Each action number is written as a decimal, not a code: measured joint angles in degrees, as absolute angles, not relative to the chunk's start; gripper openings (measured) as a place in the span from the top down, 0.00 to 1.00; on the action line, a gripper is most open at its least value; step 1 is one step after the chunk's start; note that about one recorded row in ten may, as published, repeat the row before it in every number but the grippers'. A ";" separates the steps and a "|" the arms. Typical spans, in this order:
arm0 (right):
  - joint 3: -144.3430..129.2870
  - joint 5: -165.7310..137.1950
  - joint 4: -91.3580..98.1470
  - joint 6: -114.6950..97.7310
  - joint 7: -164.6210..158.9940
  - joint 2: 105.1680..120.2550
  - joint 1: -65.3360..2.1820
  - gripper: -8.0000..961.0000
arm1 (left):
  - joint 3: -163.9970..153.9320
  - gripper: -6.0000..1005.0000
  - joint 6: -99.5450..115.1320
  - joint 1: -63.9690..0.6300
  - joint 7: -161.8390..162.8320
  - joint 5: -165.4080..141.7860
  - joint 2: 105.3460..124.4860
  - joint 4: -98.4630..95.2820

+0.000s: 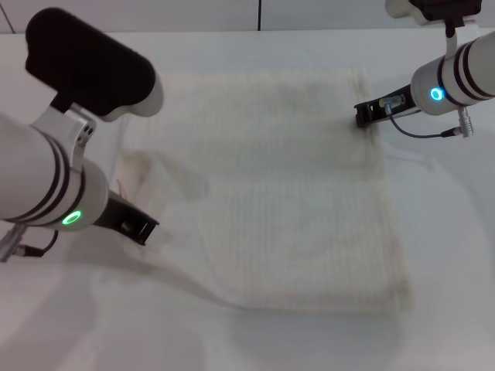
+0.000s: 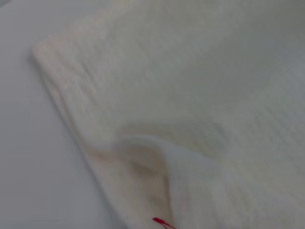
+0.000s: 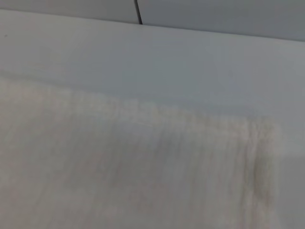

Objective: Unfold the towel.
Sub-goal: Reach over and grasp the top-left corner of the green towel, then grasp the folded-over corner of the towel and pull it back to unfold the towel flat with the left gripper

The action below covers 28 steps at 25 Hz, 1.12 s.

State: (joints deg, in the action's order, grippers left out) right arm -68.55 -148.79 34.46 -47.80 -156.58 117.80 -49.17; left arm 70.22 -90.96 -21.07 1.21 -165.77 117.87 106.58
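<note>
**Two grippers at opposite edges of a flat cloth**

One towel (image 1: pixel 294 185) lies spread on the white table (image 1: pixel 433 309), roughly square, so no long axis stands out; its edges run about parallel to the table's. The left gripper (image 1: pixel 138 224) is raised at the towel's left edge, where the cloth wrinkles. The right gripper (image 1: pixel 363 114) touches the far right corner. Both grippers are closed. The left wrist view shows a raised fold and the red tag (image 2: pixel 162 222).
</note>
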 joint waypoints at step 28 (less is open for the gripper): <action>-68.55 -148.80 36.18 -48.97 -156.53 117.92 -48.86 0.99 | 70.05 0.95 -93.31 -17.71 2.13 -165.76 117.48 106.45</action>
